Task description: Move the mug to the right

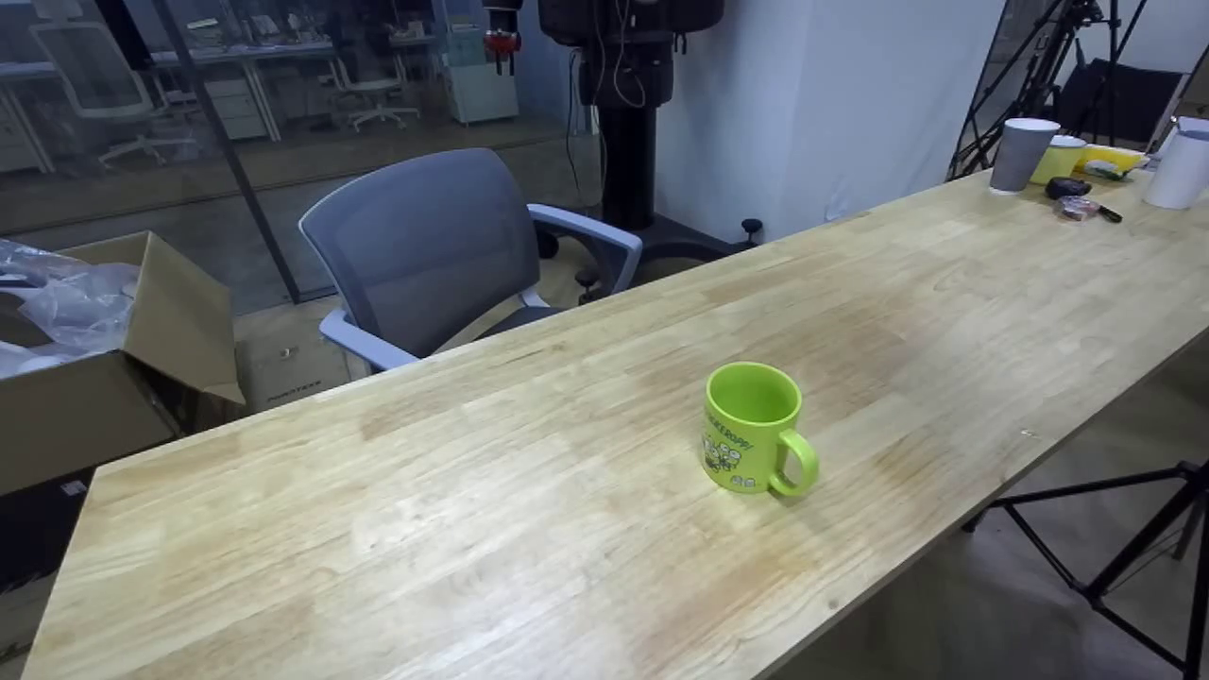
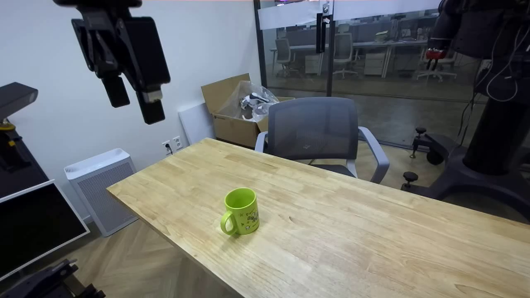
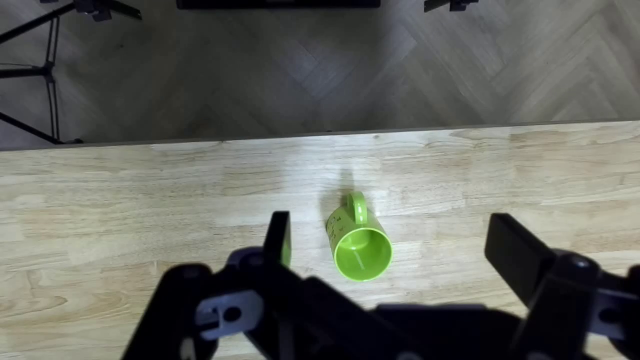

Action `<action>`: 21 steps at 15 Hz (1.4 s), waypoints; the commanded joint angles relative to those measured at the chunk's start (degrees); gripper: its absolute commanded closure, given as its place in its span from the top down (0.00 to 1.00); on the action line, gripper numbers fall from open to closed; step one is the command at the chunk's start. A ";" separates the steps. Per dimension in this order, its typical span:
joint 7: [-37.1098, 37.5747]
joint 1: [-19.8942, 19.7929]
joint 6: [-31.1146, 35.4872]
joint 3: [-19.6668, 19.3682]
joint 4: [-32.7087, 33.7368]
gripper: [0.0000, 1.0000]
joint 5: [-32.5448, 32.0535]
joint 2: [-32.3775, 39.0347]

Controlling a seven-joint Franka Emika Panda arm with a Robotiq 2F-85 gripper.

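Gripper [image 2: 133,101] up in the air, fingers [image 3: 276,235] spread wide! Below, the long wooden desk [image 1: 529,491], a grey mesh-backed chair [image 1: 425,246] beside it, and there's the lime-green mug [image 1: 741,430], standing upright on top, well below the fingers, loop handle [image 1: 806,461] pointing away from the chair.

Lime-green mug [image 1: 746,425] with cartoon print [image 1: 723,455], wood-grained table [image 1: 453,501], black hand [image 2: 136,107]
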 commanded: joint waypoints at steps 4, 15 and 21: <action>-0.21 -0.37 -0.15 0.31 0.11 1.00 0.20 0.02; -0.62 0.01 13.35 0.61 4.50 1.00 0.32 7.49; -0.55 0.10 21.20 0.57 9.96 1.00 0.35 18.47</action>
